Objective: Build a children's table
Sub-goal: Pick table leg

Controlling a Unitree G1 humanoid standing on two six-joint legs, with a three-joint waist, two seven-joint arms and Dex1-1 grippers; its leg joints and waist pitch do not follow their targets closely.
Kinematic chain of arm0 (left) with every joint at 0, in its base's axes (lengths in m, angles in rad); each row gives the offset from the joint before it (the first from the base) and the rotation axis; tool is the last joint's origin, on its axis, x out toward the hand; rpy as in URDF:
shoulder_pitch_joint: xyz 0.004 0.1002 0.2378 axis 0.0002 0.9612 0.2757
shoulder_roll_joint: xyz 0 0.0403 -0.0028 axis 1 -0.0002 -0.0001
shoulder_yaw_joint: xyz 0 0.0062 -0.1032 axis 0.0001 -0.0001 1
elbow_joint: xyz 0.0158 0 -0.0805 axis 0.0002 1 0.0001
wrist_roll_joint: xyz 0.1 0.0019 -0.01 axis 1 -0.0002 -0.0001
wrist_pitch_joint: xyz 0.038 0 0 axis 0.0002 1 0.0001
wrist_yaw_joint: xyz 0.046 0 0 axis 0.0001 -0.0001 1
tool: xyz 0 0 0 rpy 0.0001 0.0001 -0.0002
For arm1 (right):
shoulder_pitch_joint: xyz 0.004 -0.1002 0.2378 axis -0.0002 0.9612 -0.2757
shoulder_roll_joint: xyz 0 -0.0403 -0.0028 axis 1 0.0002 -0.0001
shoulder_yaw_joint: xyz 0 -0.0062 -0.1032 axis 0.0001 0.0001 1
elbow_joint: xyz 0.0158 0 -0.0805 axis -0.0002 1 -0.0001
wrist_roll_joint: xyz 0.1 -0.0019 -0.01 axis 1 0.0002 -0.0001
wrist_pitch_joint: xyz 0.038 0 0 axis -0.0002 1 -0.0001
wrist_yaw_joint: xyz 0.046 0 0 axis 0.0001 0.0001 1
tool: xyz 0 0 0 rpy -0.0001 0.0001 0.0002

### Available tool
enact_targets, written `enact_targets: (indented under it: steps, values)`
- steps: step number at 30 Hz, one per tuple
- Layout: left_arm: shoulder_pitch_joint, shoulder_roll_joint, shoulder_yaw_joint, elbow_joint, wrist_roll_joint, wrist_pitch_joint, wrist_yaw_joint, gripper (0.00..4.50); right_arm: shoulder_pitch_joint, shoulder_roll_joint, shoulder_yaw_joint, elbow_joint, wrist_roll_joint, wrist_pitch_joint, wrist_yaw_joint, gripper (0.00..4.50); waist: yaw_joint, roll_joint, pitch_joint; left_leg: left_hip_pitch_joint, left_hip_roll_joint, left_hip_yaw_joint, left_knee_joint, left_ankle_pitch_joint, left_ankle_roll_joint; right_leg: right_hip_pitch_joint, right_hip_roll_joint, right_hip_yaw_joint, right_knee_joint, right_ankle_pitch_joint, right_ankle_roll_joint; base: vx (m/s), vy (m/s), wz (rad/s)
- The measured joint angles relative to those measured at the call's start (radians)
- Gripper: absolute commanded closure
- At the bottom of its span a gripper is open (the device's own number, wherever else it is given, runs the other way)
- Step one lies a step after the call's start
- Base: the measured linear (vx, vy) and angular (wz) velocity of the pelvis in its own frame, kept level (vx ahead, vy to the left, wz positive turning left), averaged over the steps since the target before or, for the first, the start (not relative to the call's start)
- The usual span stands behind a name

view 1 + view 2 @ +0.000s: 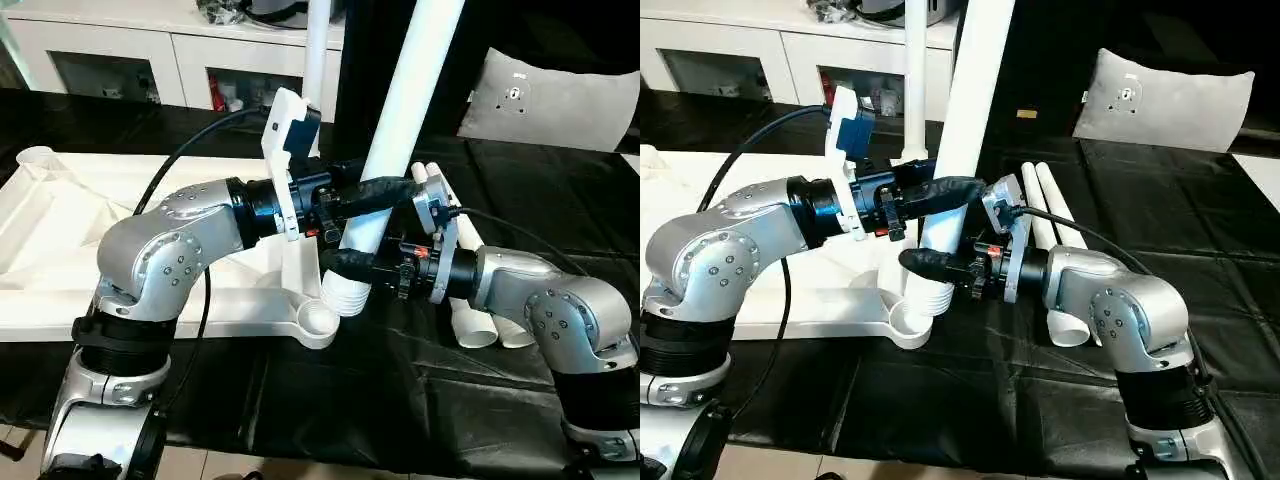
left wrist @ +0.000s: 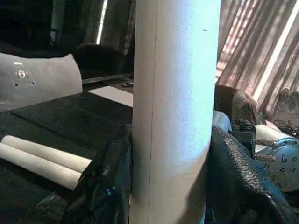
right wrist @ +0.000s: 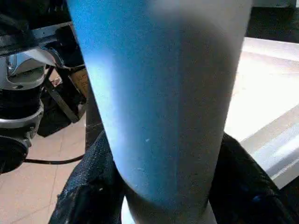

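White plastic leg point(image 1: 400, 130) stands tilted in the head views, its ribbed foot just beside the near corner socket point(image 1: 320, 322) of the upturned top point(image 1: 60, 230), with the left claw point(image 1: 385, 190) clenched on it higher up and the right claw point(image 1: 345, 262) lower, nearer that socket. In the left wrist view black fingers point(image 2: 233, 163) press both sides of the tube. In the right wrist view fingers point(image 3: 88, 186) flank it too, so I would judge the job is to plumb the leg over the socket, then push and twist down without loosening either grasp.
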Motion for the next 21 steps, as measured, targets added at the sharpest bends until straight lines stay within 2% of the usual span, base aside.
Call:
enact_targets:
  steps: [2,3,8,15,17,21]
  values:
    - [0.0,-0.014,0.014,0.012,-0.01,0.011,0.015,2.65,0.0,0.0,0.0,0.001,-0.006,-0.003,-0.001,2.51,0.0,0.0,0.0,0.0,0.0,0.0,0.0,0.0,0.0,0.0,0.0,0.0,0.0,0.0,0.0,0.0,0.0,0.0]
    - [0.0,-0.024,0.023,0.018,-0.021,0.022,0.023,2.09,0.0,0.0,0.0,0.002,-0.007,-0.004,-0.001,2.52,0.001,0.0,0.0,0.0,0.0,0.0,0.0,0.0,0.0,0.0,0.0,0.0,0.0,0.0,0.0,0.0,0.0,0.0]
    - [0.0,-0.076,0.066,0.019,-0.089,0.046,0.048,1.54,0.0,0.007,0.0,0.0,-0.01,-0.025,-0.004,2.55,0.002,0.0,0.0,0.0,0.0,0.0,0.0,0.0,0.0,0.0,0.0,0.0,0.0,0.0,0.0,0.0,0.0,0.0]
    - [0.001,-0.114,0.096,0.011,-0.125,0.044,0.074,1.48,0.007,0.016,0.01,0.003,-0.027,-0.033,-0.02,2.58,0.003,0.0,0.0,0.0,0.0,0.0,0.0,0.001,0.001,0.0,-0.001,0.0,0.0,0.0,0.0,0.0,0.0,0.0]
    - [0.004,-0.13,0.094,-0.003,-0.122,0.042,0.088,1.22,0.016,0.049,0.012,0.004,-0.049,-0.069,-0.05,2.59,0.002,0.0,0.0,0.0,0.0,0.001,0.0,0.001,0.001,0.0,-0.001,0.0,0.0,0.0,0.0,0.0,0.0,0.0]
    - [0.009,-0.14,0.098,-0.007,-0.122,0.04,0.102,0.93,0.016,0.069,0.018,0.006,-0.065,-0.086,-0.09,2.59,0.002,0.0,0.0,0.0,0.0,0.001,0.0,0.001,0.001,0.0,-0.001,0.0,0.0,0.001,0.0,0.0,0.0,0.0]
